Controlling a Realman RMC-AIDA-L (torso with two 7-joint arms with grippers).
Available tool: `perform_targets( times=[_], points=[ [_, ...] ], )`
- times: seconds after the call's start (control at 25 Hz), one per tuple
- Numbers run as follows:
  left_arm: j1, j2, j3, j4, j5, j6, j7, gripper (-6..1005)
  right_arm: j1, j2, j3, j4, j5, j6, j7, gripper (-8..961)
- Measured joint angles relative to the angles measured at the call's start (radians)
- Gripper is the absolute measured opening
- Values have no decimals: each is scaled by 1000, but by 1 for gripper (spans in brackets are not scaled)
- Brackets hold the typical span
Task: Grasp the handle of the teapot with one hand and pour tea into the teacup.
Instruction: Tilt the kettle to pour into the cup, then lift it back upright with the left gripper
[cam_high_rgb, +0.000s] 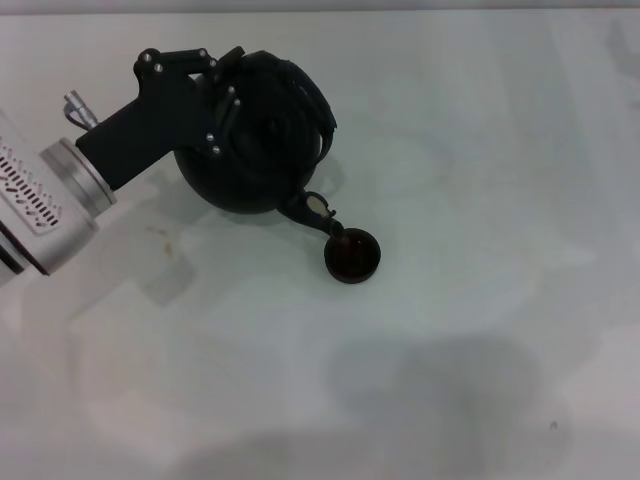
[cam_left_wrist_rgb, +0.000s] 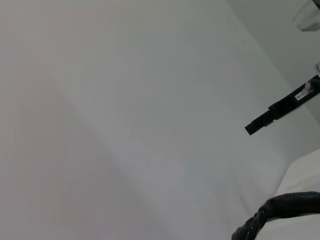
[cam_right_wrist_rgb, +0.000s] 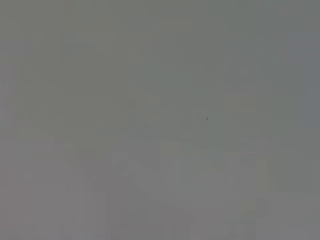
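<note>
The large matte black teapot (cam_high_rgb: 262, 140) is tilted over the white table, its short spout (cam_high_rgb: 318, 212) pointing down at the tiny dark teacup (cam_high_rgb: 351, 255), which stands just below it and holds dark liquid. My left gripper (cam_high_rgb: 222, 88) is shut on the teapot's arched handle (cam_high_rgb: 312, 95) and holds the pot from the left. A piece of the rough wrapped handle also shows in the left wrist view (cam_left_wrist_rgb: 280, 212). My right gripper is out of view; the right wrist view shows only grey.
The white table (cam_high_rgb: 480, 350) spreads to the right and front of the cup. A faint stain (cam_high_rgb: 160, 233) lies left of the pot. A thin black bar (cam_left_wrist_rgb: 280, 107) shows far off in the left wrist view.
</note>
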Motion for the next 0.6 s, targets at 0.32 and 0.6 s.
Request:
perform_targets(
  times=[0.32,0.6],
  points=[
    [-8,0,0,-10,10,0,0,101,0,0,0,1,0,0,14,858],
    [-8,-3,0,-13,8,0,0,100,0,0,0,0,0,0,18,858]
  ],
)
